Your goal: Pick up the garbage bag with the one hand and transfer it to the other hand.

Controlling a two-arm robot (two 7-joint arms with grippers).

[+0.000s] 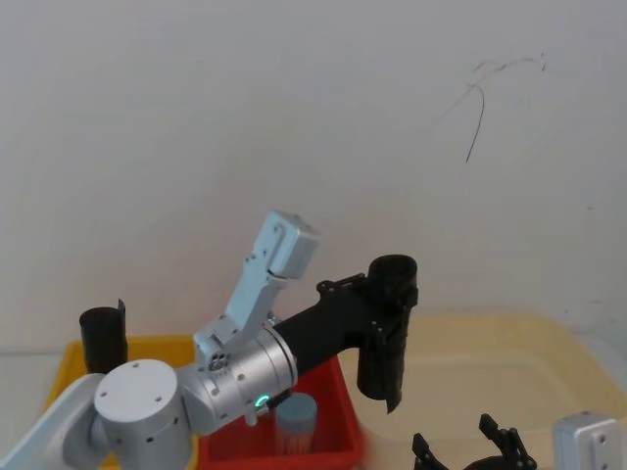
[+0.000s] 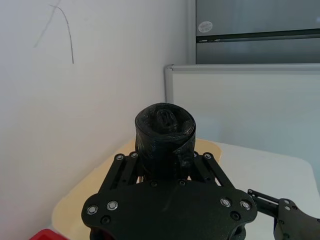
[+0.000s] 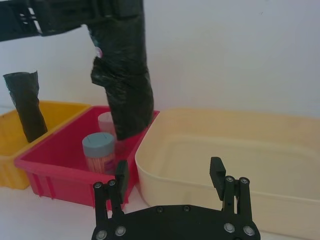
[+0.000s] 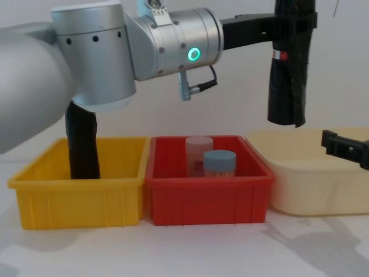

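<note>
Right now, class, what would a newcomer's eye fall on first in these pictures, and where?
The black garbage bag hangs upright in the air over where the red bin meets the cream tub, clamped by the left end effector. Lower down, the right end effector sits open, low near the tub.

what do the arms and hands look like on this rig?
Bulky silver cylindrical left arm with glowing green ring light and thin cable loop; left hand black, two-finger. The right hand is slim black, short fingers, silver screw heads.
</note>
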